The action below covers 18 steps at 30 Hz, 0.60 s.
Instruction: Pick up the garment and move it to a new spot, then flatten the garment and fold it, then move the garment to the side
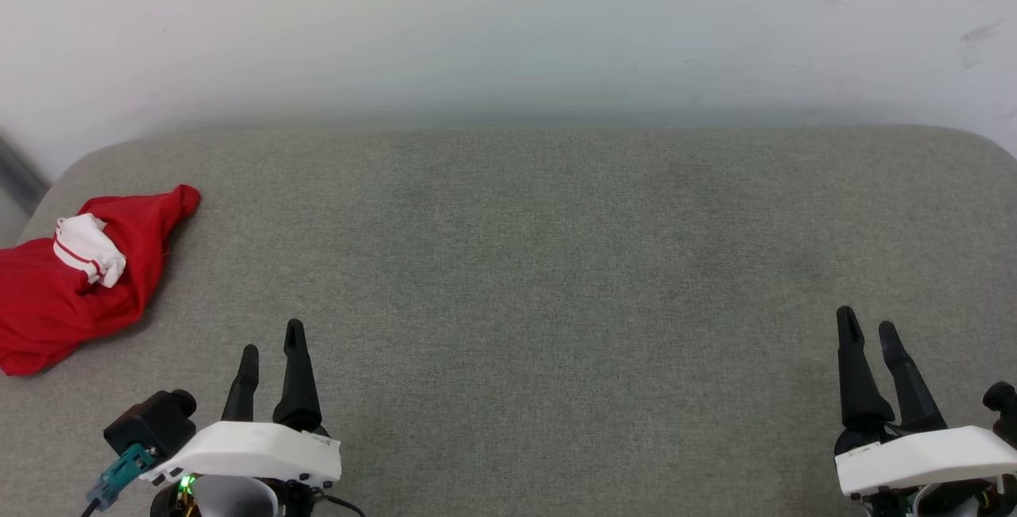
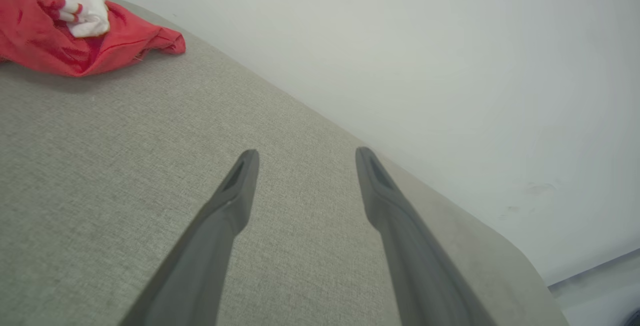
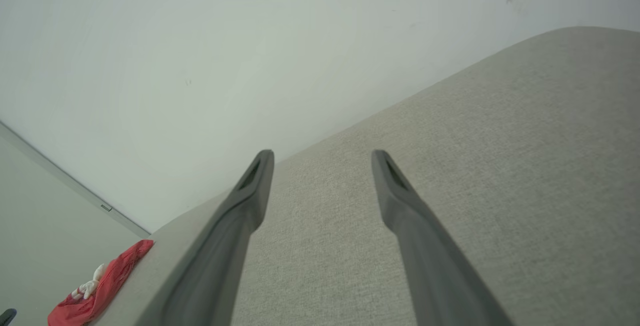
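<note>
Specifically, the garment [image 1: 71,287] lay crumpled in a red heap on the grey fabric-covered worktop [image 1: 556,263], with part of the cloth running past the left border of the head view. A bunched white sleeve [image 1: 89,251] with red striped trim sat on top of the heap. Any print was hidden in the folds.

The heap lay ahead of and to the left of the left end effector [image 1: 272,338], apart from it and not in contact with it. In the left wrist view the garment [image 2: 75,45] appeared to the upper left of the fingers [image 2: 235,201]. Relative to the right end effector [image 1: 867,322], the garment was far off to the left, across nearly the whole width of the worktop. It showed small at the lower left corner of the right wrist view [image 3: 95,293].

The left end effector was positioned over the near left part of the worktop, its two dark fingers parted by a clear gap with nothing between them. The right end effector was positioned over the near right part in the same condition: fingers spread, gripping nothing. Grey fabric extended ahead of both end effectors to the far edge of the worktop. Beyond that edge rose a pale wall [image 1: 508,25], lightly scuffed ahead of the right end effector.
</note>
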{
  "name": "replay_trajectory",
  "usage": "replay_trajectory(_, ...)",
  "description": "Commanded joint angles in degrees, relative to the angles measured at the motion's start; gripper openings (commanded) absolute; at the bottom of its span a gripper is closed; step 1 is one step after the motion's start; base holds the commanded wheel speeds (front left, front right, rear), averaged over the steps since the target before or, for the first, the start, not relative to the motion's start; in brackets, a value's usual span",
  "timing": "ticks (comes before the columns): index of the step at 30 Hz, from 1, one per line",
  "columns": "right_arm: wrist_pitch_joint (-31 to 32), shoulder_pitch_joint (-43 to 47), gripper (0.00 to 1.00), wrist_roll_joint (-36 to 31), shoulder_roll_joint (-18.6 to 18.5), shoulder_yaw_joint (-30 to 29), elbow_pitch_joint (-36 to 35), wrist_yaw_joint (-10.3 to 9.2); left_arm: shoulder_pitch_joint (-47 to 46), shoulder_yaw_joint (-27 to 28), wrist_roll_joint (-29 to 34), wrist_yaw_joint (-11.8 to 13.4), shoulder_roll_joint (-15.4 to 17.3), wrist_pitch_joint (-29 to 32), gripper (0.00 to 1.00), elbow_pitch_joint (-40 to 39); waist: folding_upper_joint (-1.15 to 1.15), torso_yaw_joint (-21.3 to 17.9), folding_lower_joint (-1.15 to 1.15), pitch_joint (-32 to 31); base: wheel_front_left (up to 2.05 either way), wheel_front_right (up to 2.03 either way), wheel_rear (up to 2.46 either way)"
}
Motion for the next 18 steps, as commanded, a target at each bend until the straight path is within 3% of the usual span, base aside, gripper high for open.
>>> replay_trajectory(1,-0.6,0.1,1.0,-2.1,-0.1,0.1,-1.1,-0.01,0.1,-0.3,1.9,0.3,0.4,-0.6,1.0,-0.9,0.0,0.0,0.0,0.0,0.0,0.0,0.0)
replay_trajectory(18,-3.3,1.9,1.0,-12.5,-0.1,0.6,-2.7,-0.01,1.2,-2.1,12.8,0.7,0.2,-3.3,1.0,-1.4,0.0,0.0,0.0,-0.1,0.0,0.0,0.0)
